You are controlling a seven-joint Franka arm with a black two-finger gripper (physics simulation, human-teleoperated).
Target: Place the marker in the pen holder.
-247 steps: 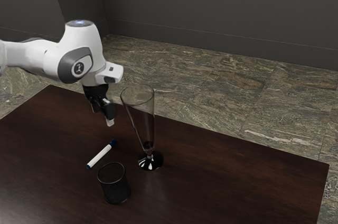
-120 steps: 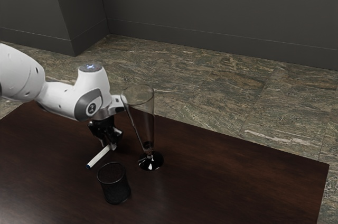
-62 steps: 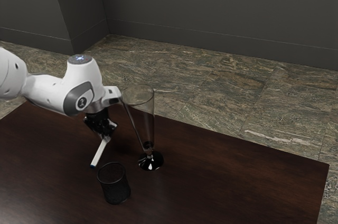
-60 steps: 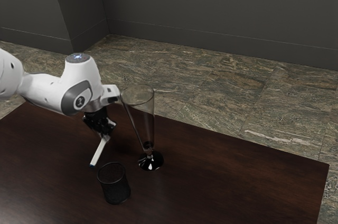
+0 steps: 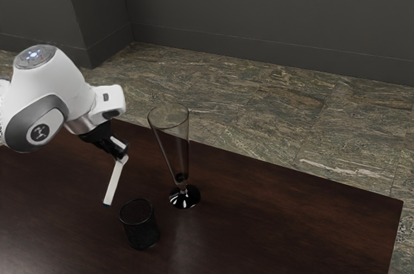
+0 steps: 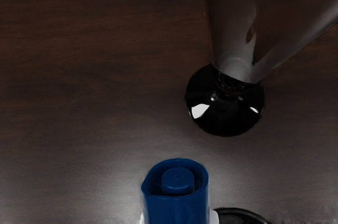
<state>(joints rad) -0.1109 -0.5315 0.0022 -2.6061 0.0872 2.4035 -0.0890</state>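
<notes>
Marker (image 5: 114, 183) tipped up steeply from flat on tbl (image 5: 272, 216), claw (image 5: 123, 158) closed on its capped end, nr pen holder (image 5: 141, 231).

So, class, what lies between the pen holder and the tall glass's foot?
Bare table: the exterior view shows a narrow stretch of it between the pen holder and the glass's foot.

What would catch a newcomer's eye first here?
Probably the tall clear glass, standing on its glossy black foot to the exterior view's right of the end effector. Next, the white marker slanting down from that end effector, bright against the dark table, and its blue cap, large in the wrist view.
</notes>
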